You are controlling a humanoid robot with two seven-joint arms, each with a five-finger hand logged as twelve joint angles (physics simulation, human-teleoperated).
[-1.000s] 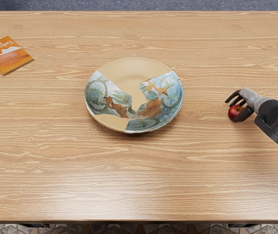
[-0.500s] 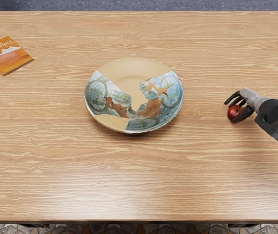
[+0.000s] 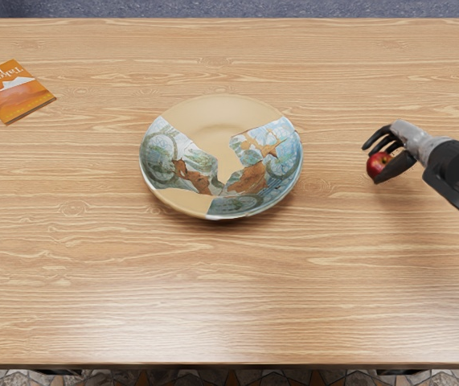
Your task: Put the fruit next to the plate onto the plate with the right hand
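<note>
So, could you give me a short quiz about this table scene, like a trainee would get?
1. True or false: the red fruit already lies on the plate.
2. What holds the fruit? A) a pair of tongs B) the right hand C) nothing, it lies loose
3. Fill the gap: the orange book lies toward the picture's upper ____ corner.
Key: 1 false; 2 B; 3 left.
</note>
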